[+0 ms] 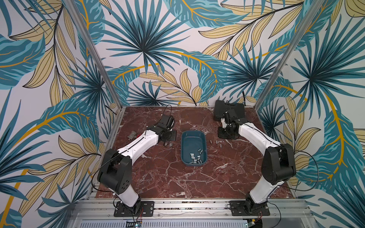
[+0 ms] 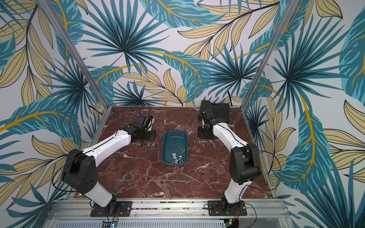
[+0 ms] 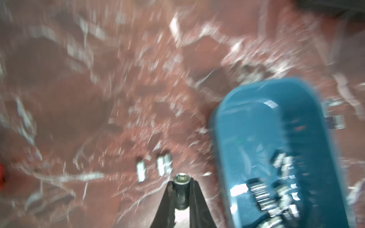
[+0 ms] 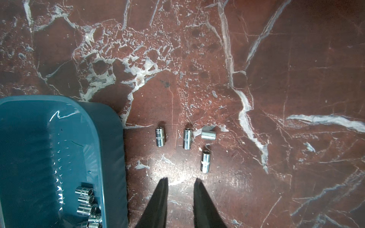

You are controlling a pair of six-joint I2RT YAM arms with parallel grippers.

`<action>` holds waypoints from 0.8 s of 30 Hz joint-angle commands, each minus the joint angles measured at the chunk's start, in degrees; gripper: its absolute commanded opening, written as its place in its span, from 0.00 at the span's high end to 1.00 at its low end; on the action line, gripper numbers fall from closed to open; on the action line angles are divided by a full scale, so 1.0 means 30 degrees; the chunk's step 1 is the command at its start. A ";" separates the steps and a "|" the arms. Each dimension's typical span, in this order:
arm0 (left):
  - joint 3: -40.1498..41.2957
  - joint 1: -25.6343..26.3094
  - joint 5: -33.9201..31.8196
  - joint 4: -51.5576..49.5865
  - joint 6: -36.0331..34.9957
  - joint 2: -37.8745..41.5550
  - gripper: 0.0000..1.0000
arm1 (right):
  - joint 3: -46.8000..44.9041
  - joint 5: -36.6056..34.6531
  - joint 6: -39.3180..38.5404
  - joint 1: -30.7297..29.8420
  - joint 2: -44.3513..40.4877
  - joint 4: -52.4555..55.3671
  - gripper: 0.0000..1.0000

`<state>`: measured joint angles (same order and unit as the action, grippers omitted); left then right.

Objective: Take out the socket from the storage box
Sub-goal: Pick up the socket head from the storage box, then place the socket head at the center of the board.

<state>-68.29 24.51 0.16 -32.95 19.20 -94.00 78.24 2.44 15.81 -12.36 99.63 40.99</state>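
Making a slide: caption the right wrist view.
Four sockets lie on the table beside the blue box, right pincer open.

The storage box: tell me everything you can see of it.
The storage box is a shallow, lidless teal-blue bin, seemingly glossy plastic, rectangular with rounded corners and a rolled rim. It sits flat and upright on the red marble-patterned table, near its middle, its long side running away from the robot. Its far end is bare; a heap of small chrome sockets lies at the near end. Only table and sockets touch it.
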 commanded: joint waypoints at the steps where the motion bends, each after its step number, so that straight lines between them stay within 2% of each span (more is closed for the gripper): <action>1: 0.1982 -0.0686 0.0604 -0.0041 0.1254 0.0173 0.95 | 0.0272 0.0329 -0.0288 0.0006 0.0410 0.0402 0.75; 7: 0.3235 -0.1190 0.0987 0.0636 0.1523 -0.0587 0.95 | 0.0522 0.0506 -0.0358 -0.0003 0.0683 0.0454 0.75; 19: 0.3401 -0.1256 0.1270 0.1134 0.1657 -0.2603 0.94 | 0.0233 0.0535 -0.0364 -0.0025 0.0625 0.0519 0.75; 24: 0.3483 -0.1249 0.1263 0.1081 0.1627 -0.2726 0.87 | 0.0010 0.0623 -0.0378 -0.0040 0.0508 0.0407 0.75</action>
<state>-59.79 21.15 3.88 -29.98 23.88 -100.90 79.05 3.53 15.40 -12.36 100.75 41.04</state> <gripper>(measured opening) 0.146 0.253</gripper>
